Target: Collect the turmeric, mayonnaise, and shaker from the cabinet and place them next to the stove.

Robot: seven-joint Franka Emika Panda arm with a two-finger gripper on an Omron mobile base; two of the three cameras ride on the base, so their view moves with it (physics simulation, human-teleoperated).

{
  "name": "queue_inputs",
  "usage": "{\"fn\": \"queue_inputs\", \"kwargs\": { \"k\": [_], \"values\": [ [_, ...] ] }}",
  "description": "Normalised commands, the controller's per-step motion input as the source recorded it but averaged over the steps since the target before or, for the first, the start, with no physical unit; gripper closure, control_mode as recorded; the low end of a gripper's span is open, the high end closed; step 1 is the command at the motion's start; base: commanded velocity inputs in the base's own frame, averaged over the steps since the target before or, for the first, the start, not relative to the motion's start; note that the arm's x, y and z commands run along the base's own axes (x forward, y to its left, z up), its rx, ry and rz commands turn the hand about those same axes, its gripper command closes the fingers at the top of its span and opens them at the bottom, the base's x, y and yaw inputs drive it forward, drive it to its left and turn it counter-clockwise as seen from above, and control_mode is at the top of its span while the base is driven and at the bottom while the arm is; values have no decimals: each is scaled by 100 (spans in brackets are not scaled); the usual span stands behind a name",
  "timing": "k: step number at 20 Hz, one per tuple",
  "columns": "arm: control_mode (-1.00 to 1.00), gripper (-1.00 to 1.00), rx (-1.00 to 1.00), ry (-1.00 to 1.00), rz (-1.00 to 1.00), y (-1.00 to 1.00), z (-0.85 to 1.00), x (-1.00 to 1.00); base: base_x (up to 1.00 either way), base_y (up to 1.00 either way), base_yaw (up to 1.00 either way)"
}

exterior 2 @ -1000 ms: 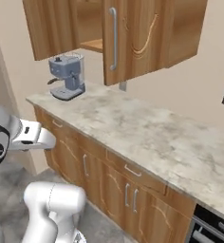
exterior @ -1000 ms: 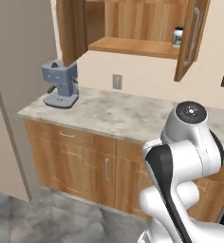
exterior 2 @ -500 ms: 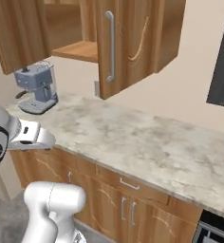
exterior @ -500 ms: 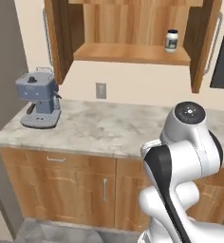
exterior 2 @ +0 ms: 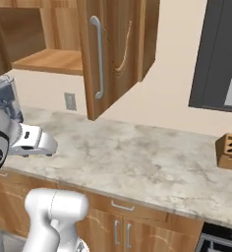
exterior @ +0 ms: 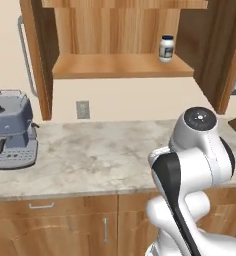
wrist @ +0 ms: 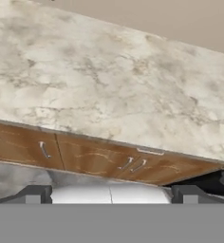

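- Presently the cabinet (exterior: 125, 67) stands open in the upper half of the left base view; the mayonnaise (exterior: 165, 48) sits upright at the right end of its shelf, set back from the front edge.
- Turmeric and shaker: cannot make them out on the shelf from here.
- The gripper (wrist: 109, 193) hangs low in front of the counter (wrist: 114, 90), fingers spread to their widest with nothing between them (tips at the bottom of the hand view, pointing toward the drawer fronts).
- Handling judgement: the jar looks small, rigid and light, with smooth sides that could slip. Best taken across the white body below the dark lid, jaws level, squeezed gently so it does not tip toward the shelf edge.
- Versus half a second ago: the whole picture has shifted, so the base has driven on. The shelf now faces the left base view squarely, and the coffee machine (exterior: 11, 132) has slid to the left edge.
- In the right base view a knife block (exterior 2: 230, 150) has come in at the right.
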Motion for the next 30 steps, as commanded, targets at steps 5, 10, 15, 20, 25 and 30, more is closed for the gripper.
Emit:
{"fn": "queue_inputs", "kwargs": {
  "k": [5, 10, 15, 20, 25, 30],
  "values": [
    [100, -100, 0, 0, 0, 0, 0, 0, 56, 40, -35],
    [100, -100, 0, 0, 0, 0, 0, 0, 47, 48, -30],
    [100, -100, 0, 0, 0, 0, 0, 0, 49, 44, -20],
    [-100, -100, 9, -7, 2, 6, 0, 32, 22, 15, -3],
    [-100, -100, 15, -28, 14, 0, 35, 36, 0, 0, 0],
    [-100, -100, 1, -15, -1, 2, 79, 34, 0, 0, 0]
  ]
}}
